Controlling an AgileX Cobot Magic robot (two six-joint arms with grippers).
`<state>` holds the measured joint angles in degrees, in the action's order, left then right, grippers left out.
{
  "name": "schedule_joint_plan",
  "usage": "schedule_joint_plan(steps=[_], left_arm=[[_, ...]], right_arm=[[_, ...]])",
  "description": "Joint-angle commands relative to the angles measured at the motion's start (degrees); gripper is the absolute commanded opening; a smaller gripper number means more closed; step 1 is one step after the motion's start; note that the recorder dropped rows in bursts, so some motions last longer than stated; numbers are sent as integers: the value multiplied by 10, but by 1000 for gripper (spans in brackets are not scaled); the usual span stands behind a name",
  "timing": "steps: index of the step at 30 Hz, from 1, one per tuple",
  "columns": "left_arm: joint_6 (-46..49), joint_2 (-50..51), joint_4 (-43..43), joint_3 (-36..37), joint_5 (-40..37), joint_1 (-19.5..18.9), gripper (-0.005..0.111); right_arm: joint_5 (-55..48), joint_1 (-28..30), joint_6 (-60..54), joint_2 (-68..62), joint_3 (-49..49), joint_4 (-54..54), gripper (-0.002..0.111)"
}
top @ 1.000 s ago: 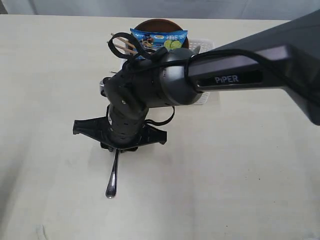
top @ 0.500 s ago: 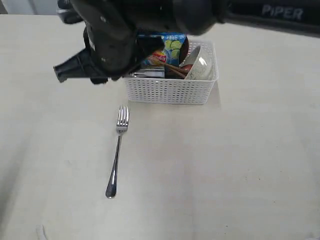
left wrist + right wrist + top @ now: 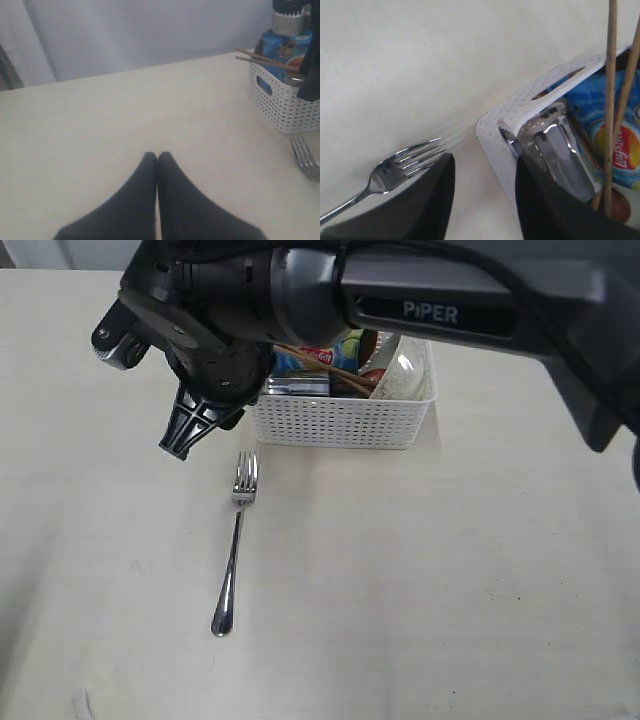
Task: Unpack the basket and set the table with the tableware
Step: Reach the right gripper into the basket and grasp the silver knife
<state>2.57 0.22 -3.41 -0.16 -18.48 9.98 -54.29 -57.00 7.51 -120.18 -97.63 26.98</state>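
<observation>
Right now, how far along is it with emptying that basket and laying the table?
Barely begun. Done: one fork lies on the table in front of the basket. In hand: nothing; the right gripper is open and empty near the basket's corner, the left gripper shut over bare table. Left: the mug, bowl and chopsticks sit in the basket, waiting to be set out.

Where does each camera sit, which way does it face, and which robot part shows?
Exterior: high over the table, looking down at the basket and fork; the right arm crosses it.
Left wrist: low, looking along the table toward the basket; the shut left gripper shows.
Right wrist: close above the basket's corner, looking down at mug and chopsticks; the open right gripper shows.
Shared: all three show basket and fork.
</observation>
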Motion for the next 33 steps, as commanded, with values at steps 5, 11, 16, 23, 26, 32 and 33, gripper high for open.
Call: schedule_joint_plan(steps=[5,11,16,23,26,32,33], left_arm=[[0,-2,5,2,0,-1,0],[0,-2,5,2,0,-1,0],[0,-2,5,2,0,-1,0],[0,-2,5,2,0,-1,0],[0,-2,5,2,0,-1,0],[0,-2,5,2,0,-1,0],[0,-2,5,2,0,-1,0]], right_arm=[[30,1,6,-5,-2,35,38],[28,1,6,-20,-2,42,38],[13,1,6,-21,-2,61,17],[-22,1,1,-20,-2,91,0],[-24,1,2,-12,-2,93,0],[-17,1,2,15,-2,98,0],[-18,1,2,21,-2,98,0]])
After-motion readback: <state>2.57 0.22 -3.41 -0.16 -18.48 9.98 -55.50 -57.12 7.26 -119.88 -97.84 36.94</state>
